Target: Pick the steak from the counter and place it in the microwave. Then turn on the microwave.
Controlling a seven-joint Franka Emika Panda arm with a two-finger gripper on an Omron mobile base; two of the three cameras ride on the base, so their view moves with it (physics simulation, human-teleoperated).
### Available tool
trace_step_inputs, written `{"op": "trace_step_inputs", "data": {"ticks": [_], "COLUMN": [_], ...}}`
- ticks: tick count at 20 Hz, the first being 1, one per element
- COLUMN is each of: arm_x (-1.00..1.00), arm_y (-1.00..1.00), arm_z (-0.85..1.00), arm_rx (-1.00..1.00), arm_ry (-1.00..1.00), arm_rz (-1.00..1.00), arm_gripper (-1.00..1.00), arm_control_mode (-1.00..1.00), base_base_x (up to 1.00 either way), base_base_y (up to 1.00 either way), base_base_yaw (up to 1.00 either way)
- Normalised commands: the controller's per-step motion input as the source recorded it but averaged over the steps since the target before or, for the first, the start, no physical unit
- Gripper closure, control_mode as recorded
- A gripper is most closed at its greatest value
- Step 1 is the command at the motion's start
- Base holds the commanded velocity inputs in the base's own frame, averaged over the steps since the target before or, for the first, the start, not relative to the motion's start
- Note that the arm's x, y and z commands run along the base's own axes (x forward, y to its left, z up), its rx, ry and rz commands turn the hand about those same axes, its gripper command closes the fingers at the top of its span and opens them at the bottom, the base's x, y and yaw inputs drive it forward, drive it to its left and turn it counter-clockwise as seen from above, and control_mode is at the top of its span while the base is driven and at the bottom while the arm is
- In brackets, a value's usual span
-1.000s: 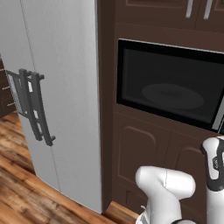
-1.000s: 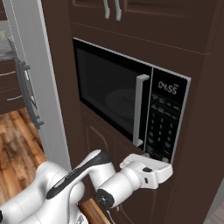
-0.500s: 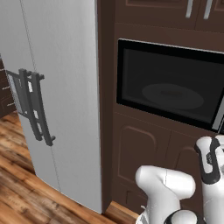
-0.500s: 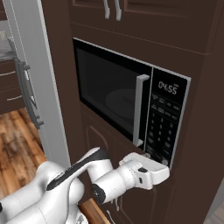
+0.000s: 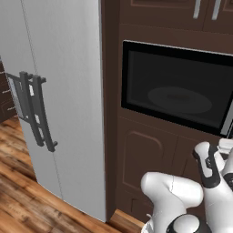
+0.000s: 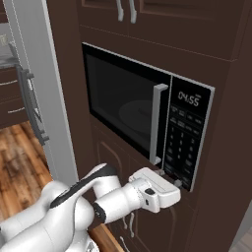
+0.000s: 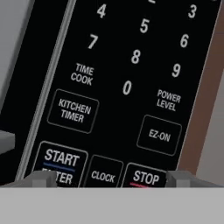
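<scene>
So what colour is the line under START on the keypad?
Blue, under the START button; clearest in the hand view.

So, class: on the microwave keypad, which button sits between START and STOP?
The CLOCK button sits between START and STOP, seen in the hand view.

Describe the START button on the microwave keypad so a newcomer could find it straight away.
Find the black microwave built into the dark brown cabinets, then its keypad right of the door handle. The START button sits in the keypad's bottom row at the left end, under KITCHEN TIMER. Unlike CLOCK and STOP beside it, it is underlined in blue.
</scene>
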Motion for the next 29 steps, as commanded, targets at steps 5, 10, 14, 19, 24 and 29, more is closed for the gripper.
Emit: {"op": "trace_step_inputs", "data": {"ticks": [5,10,14,19,24,29], "arm_x": [0.00,0.08,0.24,0.31,0.12,-0.36], "arm_y": [-0.18,-0.14,-0.01,0.00,0.00,0.00], "arm_z": [0.00,0.00,-0.01,-0.01,-0.06,0.00], "arm_rx": [0.00,0.00,0.00,0.00,0.00,0.00], "arm_ry": [-0.03,0.00,0.00,0.00,0.00,0.00], "arm_rz": [-0.03,-0.01,0.00,0.00,0.00,0.00], "arm_gripper": [-1.00,-1.00,-1.00,-1.00,-1.00,-1.00], "arm_control_mode": [-1.00,-1.00,-1.00,-1.00,-1.00,-1.00], "base_base_x": [0.00,0.00,0.00,0.00,0.00,0.00], "base_base_y": [0.00,0.00,0.00,0.00,0.00,0.00], "base_base_yaw": [0.00,0.00,0.00,0.00,0.00,0.00]}}
